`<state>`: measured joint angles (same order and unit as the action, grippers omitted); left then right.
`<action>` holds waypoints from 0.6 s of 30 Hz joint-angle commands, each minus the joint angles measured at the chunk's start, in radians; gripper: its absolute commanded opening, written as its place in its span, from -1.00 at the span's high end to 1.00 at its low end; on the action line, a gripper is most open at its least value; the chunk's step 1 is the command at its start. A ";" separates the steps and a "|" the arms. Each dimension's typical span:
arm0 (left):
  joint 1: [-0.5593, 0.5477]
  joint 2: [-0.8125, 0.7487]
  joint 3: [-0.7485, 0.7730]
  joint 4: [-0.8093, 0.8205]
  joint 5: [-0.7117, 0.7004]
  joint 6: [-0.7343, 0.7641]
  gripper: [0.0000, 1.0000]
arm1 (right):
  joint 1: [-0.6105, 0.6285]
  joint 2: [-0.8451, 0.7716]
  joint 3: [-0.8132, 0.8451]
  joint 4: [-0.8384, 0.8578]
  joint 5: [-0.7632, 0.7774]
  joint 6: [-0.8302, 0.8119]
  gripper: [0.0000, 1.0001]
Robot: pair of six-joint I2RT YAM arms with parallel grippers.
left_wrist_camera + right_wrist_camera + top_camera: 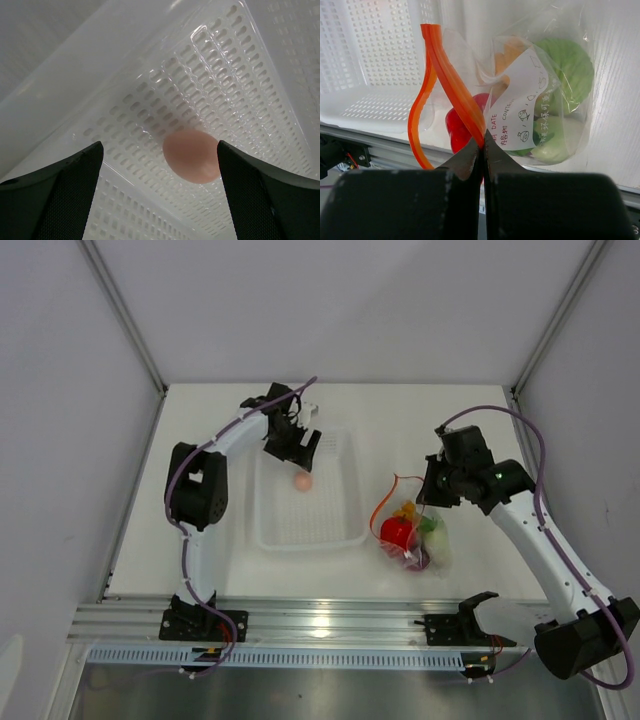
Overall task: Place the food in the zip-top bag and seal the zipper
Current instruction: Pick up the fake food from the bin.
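The pink round piece (303,482) lies in the clear rigid tray (345,530). In the left wrist view the piece (192,156) sits between my spread fingers, closer to the right one. My left gripper (300,451) is open just above it. The zip-top bag (437,540) lies right of the tray with the red bell pepper (398,533), green cabbage (567,62), an orange-yellow piece (406,510) and other produce inside. My right gripper (432,486) is shut on the orange-red zipper (454,82) at the bag's mouth, which gapes open to the left.
A white label with writing (517,107) is on the bag. An aluminium rail (330,620) runs along the table's near edge. White walls stand at the back and both sides.
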<state>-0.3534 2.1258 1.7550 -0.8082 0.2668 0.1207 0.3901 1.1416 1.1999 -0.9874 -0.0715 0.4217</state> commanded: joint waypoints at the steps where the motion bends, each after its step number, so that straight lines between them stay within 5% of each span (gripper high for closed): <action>1: -0.025 -0.070 -0.035 0.032 0.034 -0.041 -0.92 | -0.003 -0.016 -0.007 0.035 -0.017 0.000 1.00; 18: -0.091 -0.158 -0.193 0.122 -0.142 -0.242 -0.89 | -0.003 -0.088 -0.019 -0.005 -0.007 0.008 1.00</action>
<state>-0.4431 1.9953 1.5631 -0.7132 0.1936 -0.0574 0.3901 1.0786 1.1778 -0.9901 -0.0799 0.4255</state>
